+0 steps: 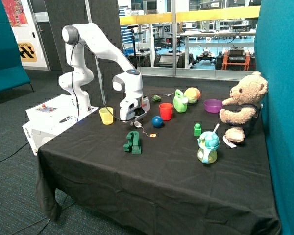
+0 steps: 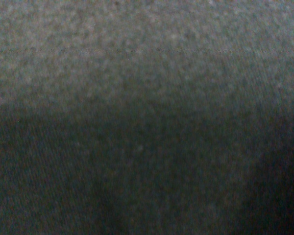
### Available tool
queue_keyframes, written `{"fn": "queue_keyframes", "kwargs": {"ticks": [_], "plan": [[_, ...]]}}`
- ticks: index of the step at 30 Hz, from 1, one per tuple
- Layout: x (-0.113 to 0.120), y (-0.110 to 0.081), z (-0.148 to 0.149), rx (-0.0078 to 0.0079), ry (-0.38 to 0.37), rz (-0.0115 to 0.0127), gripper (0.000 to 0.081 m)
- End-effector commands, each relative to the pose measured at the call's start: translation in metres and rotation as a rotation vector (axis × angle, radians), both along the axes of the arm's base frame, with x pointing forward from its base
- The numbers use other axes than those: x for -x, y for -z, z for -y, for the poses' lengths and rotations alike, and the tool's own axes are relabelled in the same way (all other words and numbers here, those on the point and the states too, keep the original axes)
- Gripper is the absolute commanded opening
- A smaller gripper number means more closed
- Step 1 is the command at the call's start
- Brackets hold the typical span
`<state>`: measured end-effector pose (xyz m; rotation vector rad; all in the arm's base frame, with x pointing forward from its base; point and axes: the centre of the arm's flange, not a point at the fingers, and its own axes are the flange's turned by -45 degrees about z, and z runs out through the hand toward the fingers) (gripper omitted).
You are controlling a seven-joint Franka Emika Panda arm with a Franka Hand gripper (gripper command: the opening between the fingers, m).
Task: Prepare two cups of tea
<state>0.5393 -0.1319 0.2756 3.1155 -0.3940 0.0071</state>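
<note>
On black-clothed table (image 1: 152, 171), jaws (image 1: 130, 119) low, glass-walled lab behind

Matt black cloth under glossy plastic toys

The tablecloth (image 1: 152, 171) is matt black woven fabric, its fine weave filling the wrist view. The arm (image 1: 95, 41) has smooth, glossy white plastic shells. The yellow cup (image 1: 107, 116) and red cup (image 1: 165, 111) look like smooth plastic, as does the light-green watering can (image 1: 180, 103). The teddy bear (image 1: 242, 105) is fuzzy plush.
</note>
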Motion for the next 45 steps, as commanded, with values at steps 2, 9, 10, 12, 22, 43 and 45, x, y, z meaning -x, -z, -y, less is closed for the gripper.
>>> {"fn": "queue_keyframes", "kwargs": {"ticks": [2,9,10,12,22,43,45], "plan": [[-0.003,0.002,0.000,-0.0018,-0.006,-0.0043,0.0458],[-0.003,0.006,0.002,-0.0018,-0.015,-0.0043,0.0409],[-0.003,0.006,0.002,-0.0018,-0.016,-0.0043,0.0407],[-0.002,0.006,0.001,-0.0018,-0.006,-0.0043,0.0407],[0.001,0.005,0.001,-0.0018,0.004,-0.0043,0.0042],[0.017,0.001,0.004,-0.0018,0.015,-0.0043,0.0000],[0.020,0.001,0.005,-0.0018,0.017,-0.0043,0.0000]]}}
